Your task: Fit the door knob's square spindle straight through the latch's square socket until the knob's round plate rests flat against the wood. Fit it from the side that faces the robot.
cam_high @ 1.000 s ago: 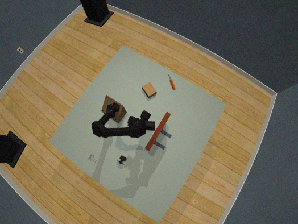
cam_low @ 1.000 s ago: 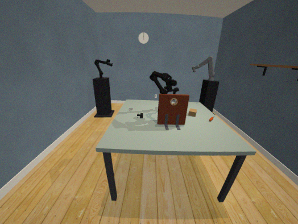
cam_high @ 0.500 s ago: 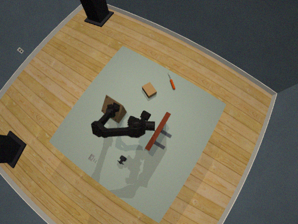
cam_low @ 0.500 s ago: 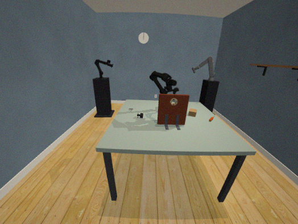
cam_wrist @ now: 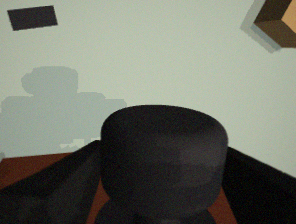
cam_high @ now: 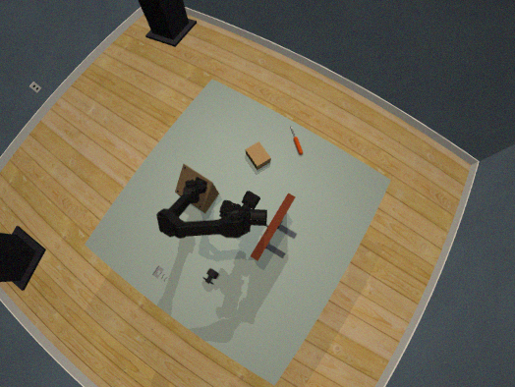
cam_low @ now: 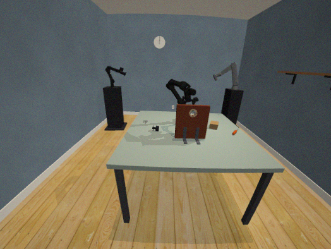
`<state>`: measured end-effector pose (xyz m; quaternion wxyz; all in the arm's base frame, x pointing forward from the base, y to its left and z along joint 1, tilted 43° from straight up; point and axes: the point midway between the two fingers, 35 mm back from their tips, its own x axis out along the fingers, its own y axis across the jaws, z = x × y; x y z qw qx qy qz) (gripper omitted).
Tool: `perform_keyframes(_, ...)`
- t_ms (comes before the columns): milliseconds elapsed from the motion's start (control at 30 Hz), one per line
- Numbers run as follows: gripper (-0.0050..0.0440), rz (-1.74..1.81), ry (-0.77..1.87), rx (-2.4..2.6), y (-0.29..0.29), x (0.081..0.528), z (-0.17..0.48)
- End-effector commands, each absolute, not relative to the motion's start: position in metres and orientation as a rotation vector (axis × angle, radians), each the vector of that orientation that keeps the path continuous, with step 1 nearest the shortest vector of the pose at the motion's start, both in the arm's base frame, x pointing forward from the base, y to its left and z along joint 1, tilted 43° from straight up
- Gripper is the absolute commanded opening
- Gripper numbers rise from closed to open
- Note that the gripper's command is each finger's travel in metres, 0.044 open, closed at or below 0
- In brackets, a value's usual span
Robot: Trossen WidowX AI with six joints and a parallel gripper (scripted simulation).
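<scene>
The red-brown wood panel (cam_high: 275, 223) (cam_low: 192, 124) (cam_wrist: 20, 167) stands upright on two grey feet on the table. Its round latch (cam_low: 192, 112) shows near the top of the far face. My gripper (cam_high: 258, 216) (cam_wrist: 160, 150) is shut on the dark door knob (cam_high: 261, 216) (cam_wrist: 165, 165) and holds it level, close against the panel's robot-facing side near the top edge. The knob fills the wrist view between the two dark fingers. The spindle and the socket on this side are hidden by the knob and the panel.
A second dark knob (cam_high: 211, 276) (cam_low: 155, 127) lies on the table to the panel's side. A wooden block (cam_high: 258, 155) (cam_low: 214, 124) (cam_wrist: 280, 20) and an orange screwdriver (cam_high: 298, 144) (cam_low: 234, 132) lie beyond. A small metal plate (cam_high: 158, 272) (cam_low: 145, 121) lies near the table edge.
</scene>
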<state>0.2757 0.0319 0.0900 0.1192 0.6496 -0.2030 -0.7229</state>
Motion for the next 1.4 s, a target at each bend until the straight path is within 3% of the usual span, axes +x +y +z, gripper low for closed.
perform_keyframes(0, 0.0000, -2.105, -0.585, 1.906, 0.0342, 0.2788, 0.0905)
perform_keyframes(1367, 0.0000, -2.103, -0.580, 1.906, 0.0351, 0.2758, 0.0911)
